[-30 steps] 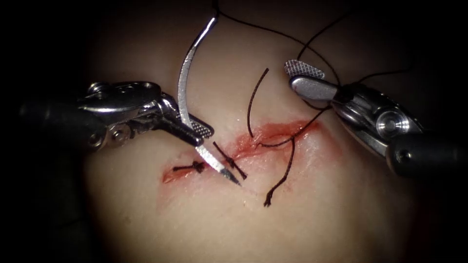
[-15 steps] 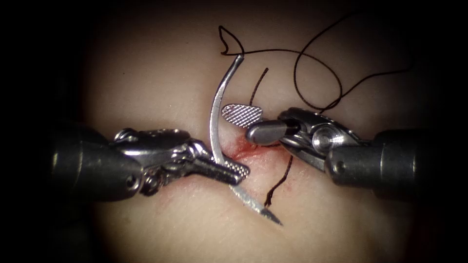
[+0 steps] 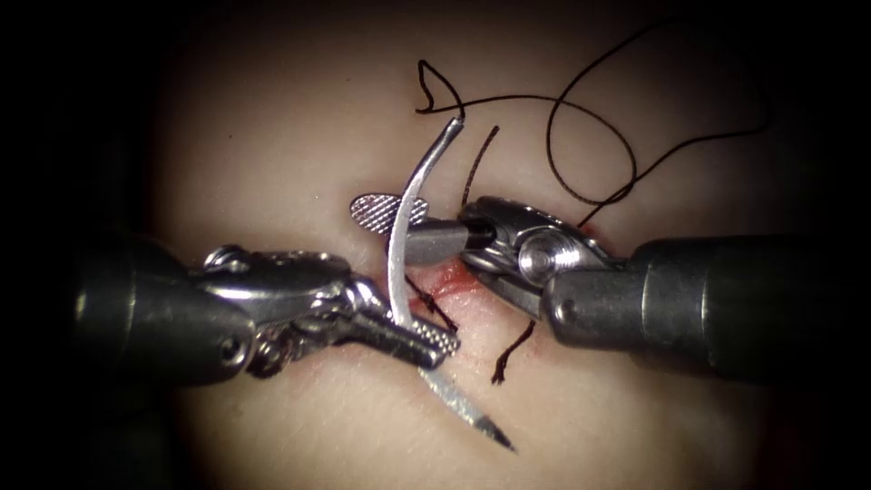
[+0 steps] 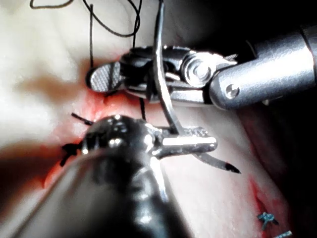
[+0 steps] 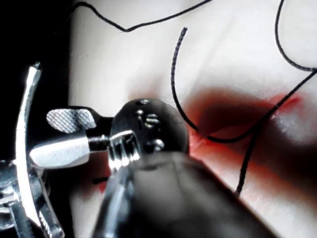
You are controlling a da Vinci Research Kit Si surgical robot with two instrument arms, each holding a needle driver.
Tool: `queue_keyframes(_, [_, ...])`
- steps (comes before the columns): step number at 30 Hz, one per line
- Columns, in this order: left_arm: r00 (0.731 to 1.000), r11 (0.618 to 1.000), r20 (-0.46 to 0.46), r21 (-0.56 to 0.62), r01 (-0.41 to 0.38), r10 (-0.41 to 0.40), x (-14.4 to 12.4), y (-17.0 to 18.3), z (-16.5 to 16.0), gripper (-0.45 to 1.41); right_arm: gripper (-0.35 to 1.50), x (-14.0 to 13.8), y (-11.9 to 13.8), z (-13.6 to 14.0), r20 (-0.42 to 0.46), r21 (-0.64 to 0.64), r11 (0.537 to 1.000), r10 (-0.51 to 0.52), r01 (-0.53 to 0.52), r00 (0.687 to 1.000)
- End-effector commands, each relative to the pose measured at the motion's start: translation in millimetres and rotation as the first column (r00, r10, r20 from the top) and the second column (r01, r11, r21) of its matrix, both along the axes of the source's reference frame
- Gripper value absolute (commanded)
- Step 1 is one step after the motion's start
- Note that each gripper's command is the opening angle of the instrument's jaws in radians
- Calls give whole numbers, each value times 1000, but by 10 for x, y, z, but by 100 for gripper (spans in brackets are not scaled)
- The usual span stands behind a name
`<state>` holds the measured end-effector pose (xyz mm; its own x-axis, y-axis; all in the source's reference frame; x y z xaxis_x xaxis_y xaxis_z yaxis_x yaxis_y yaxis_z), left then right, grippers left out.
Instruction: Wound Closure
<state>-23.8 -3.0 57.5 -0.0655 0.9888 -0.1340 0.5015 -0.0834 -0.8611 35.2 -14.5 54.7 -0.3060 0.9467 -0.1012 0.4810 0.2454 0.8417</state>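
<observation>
My left tool point(image 3: 440, 343) is shut on the curved needle point(image 3: 394, 263) about a third of the way back from its point. The needle is out of the tissue point(image 3: 272, 136); its point hangs over the skin on the near side of the cut point(image 3: 449, 283). My right tool point(image 3: 381, 231) is open, and its jaws are behind the needle's middle, not around it. In the left wrist view my left tool point(image 4: 198, 144) clamps the needle point(image 4: 161, 89). In the right wrist view my right tool point(image 5: 42, 136) gapes beside the needle point(image 5: 22, 129). Black thread point(image 3: 590, 118) runs from the needle's blunt end.
A loose piece of thread point(image 3: 517, 349) lies across the cut, its far end point(image 3: 478, 159) rising behind my right tool. Short knot tails point(image 3: 435, 308) stick up from an earlier stitch. Red fluid stains the cut's edges. The thread loops loosely at the far right.
My left tool has carried the needle right and toward the near side. My right tool came in from the right with jaws open and is now behind the needle's middle.
</observation>
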Motion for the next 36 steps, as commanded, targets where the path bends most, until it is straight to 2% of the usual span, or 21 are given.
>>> queue_keyframes(1, [1000,1000,0,0,-3,3,-4,-2,5,-45,111,10,1,0,-2,9,1000,11,-11,1000])
queue_keyframes(4, [1000,1000,-1,4,-15,15,-2,-2,4,-45,104,2,-4,-4,-11,61,998,-26,27,1000])
queue_keyframes(8, [999,999,-1,10,-32,32,-2,-3,2,-45,104,-5,-9,-9,-21,95,994,-57,59,998])
queue_keyframes(12, [999,999,-1,15,-48,48,-1,-3,-2,-45,76,-13,-8,-6,-20,101,993,-65,67,998])
queue_keyframes(14, [999,998,-1,18,-52,52,-1,-2,-5,-45,69,-16,-5,-4,-19,103,992,-65,66,998])
queue_keyframes(17, [998,998,-1,21,-55,55,1,0,-7,-45,72,-21,0,1,-17,104,992,-66,67,998])
queue_keyframes(19, [998,998,-1,20,-56,56,1,-1,-6,-45,88,-22,1,1,-17,105,992,-66,68,998])
queue_keyframes(21, [998,998,-1,21,-63,63,0,-2,-6,-45,93,-22,0,0,-19,108,991,-73,75,997])
queue_keyframes(22, [998,997,-1,23,-69,69,0,-2,-6,-45,101,-21,-1,-2,-21,111,991,-79,81,997])
queue_keyframes(32, [997,997,0,24,-75,75,-1,-5,-8,-45,98,-14,-15,-26,-53,189,973,-128,136,990])
queue_keyframes(34, [997,997,0,24,-76,76,-1,-6,-9,-45,93,-12,-15,-27,-55,197,971,-127,136,990])
queue_keyframes(36, [996,995,-1,32,-93,93,-1,-8,-10,-45,76,-10,-14,-27,-57,203,970,-127,136,990])
